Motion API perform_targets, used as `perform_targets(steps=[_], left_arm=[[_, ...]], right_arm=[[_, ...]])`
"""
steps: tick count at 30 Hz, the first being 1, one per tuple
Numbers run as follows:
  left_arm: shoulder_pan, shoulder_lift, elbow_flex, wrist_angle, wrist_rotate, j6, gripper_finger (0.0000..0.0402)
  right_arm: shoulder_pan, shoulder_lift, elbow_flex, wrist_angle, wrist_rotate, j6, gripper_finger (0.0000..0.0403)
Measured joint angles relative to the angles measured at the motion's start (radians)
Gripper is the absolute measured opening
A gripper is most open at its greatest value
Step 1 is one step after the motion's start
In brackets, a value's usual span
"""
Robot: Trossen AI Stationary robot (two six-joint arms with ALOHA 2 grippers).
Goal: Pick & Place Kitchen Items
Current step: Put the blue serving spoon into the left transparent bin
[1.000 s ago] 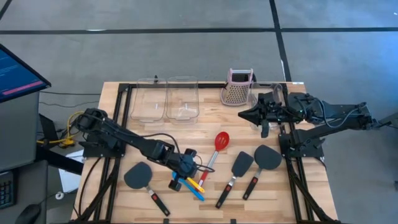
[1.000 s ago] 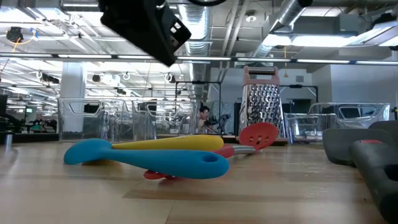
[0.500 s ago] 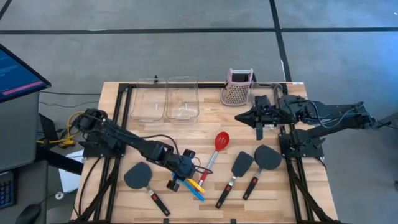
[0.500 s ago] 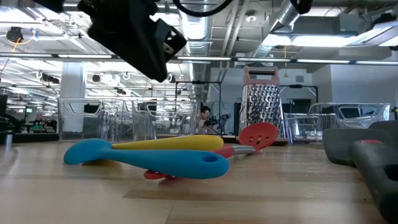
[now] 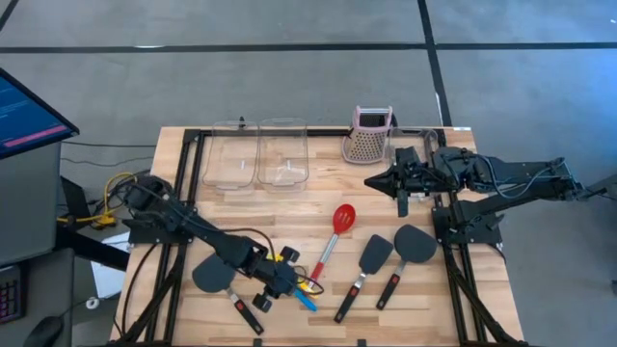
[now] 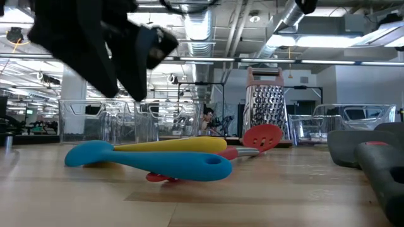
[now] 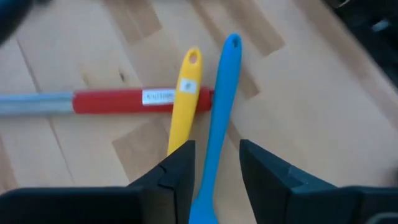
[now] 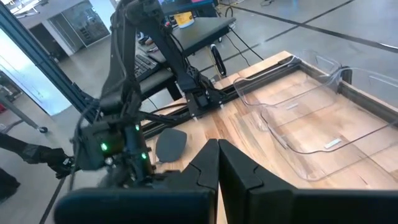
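In the high view the left hand (image 5: 273,289) hangs low over the front of the counter (image 5: 482,289), right at the crossed blue spoon (image 5: 305,300) and yellow spoon (image 5: 302,287), which lie on the handle end of the red spoon (image 5: 334,237); the blue spoon's long axis runs roughly from 10 to 4 o'clock, and the right hand (image 5: 384,179) waits well apart near the counter's far right. In the low view the two small spoons lie flat on the counter, blue in front of yellow, with the dark left arm above them. In the left wrist view the hand is part open and holds nothing; the blue spoon's shaft runs straight out between its fingers toward 12 o'clock, the yellow spoon just beside it at 11. In the right wrist view the right hand's fingers meet, empty. The left hand is plainly the nearer.
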Motion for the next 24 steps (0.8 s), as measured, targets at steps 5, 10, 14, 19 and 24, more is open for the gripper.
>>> perform_targets(steps=[5,10,14,19,24], left_arm=[[-0.001,0.061,0.000,0.020,0.031,-0.004,0.0125],[-0.004,0.084,0.000,0.069,0.039,-0.004,0.0123],[-0.006,0.088,0.000,0.082,0.043,-0.004,0.0122],[-0.005,0.093,0.000,0.088,0.033,-0.003,0.0121],[-0.005,0.150,0.000,0.123,0.040,-0.004,0.0121]], right_arm=[[0.000,0.000,0.000,0.000,0.000,0.000,0.0000],[0.000,0.000,0.000,-0.001,0.000,0.000,0.0000],[0.000,0.000,0.000,-0.004,0.000,0.000,0.0000],[0.000,0.000,0.000,-0.007,0.000,0.000,0.0000],[0.000,0.000,0.000,-0.008,0.000,-0.001,0.0000]])
